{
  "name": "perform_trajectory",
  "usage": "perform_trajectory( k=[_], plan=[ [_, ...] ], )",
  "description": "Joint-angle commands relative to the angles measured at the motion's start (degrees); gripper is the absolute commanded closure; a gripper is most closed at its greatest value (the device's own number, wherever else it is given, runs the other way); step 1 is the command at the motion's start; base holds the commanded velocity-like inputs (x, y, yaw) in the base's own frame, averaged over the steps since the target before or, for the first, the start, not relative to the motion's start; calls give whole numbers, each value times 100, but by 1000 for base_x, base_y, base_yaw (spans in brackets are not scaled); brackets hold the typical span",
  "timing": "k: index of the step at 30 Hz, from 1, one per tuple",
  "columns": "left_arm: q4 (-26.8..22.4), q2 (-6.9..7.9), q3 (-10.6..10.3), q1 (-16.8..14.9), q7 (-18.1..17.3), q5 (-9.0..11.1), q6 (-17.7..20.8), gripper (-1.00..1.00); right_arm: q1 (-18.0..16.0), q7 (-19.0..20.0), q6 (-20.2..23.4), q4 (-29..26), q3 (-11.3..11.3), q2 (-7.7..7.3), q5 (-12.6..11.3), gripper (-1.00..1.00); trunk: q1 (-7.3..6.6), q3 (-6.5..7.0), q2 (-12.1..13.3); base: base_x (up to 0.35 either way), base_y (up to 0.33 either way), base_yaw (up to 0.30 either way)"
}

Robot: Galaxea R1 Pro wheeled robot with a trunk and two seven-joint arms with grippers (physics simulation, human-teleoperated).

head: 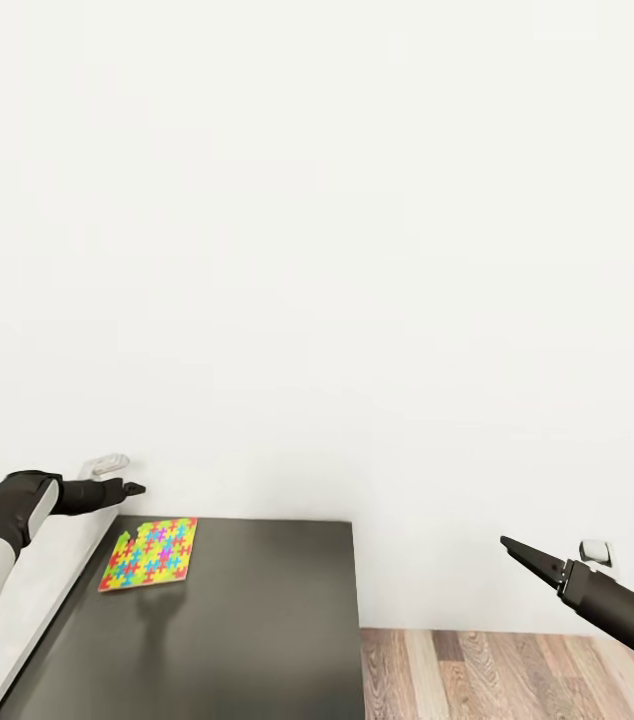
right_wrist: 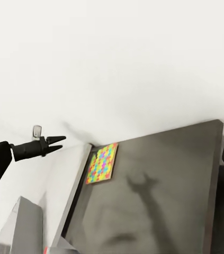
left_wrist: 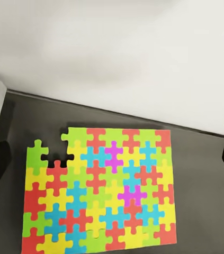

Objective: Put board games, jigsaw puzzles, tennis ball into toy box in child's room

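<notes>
1 jigsaw puzzle [head: 149, 552] is seen lying flat on the far left part of a dark grey surface [head: 257, 620], close to the white wall [head: 357, 250] and beside the paler surface [head: 42, 600] at the left. In the left wrist view the puzzle [left_wrist: 98, 190] is shown with pieces missing at 1 corner, flush against the dark top.

The left pincer [head: 129, 490] is held above and just beyond the far left corner of the dark surface, not touching the puzzle; in the right wrist view its fingers [right_wrist: 56, 141] are spread slightly and nothing is held. The right pincer [head: 517, 550] is held out over the wooden floor [head: 507, 675], well to the right of the dark surface; its fingers are wide open and nothing is carried.

The main risk is judged to lie in the pick-up. Because the puzzle is thin and lies flat, the fingers could be driven into the surface, or the sheet could simply be pushed toward the wall instead of being lifted. A grip on 1 edge could let it bend or slip out. The interlocked pieces might also be separated, though whether they can part cannot be told. The wall is near, so little room is left for the arm. The toy box is out of sight here, so a carry would be needed, and the sheet could be dropped on the way.
</notes>
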Motion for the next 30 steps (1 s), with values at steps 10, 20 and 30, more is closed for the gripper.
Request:
perform_trajectory(
  k=[10,20,30],
  plan=[
    [-16,-15,-1,-6,29,-47,-42,-100,-6,19,15,0,-3,6,9,-100,3,-106,-13,0,0,0],
    [-67,-13,8,-6,337,-38,-39,-100,-6,19,14,1,-8,3,9,-100,3,-200,-13,0,0,0],
    [-173,-2,15,-6,440,-28,-19,-100,-6,19,14,1,-9,1,9,-100,3,-293,-13,0,0,0]
  ],
)
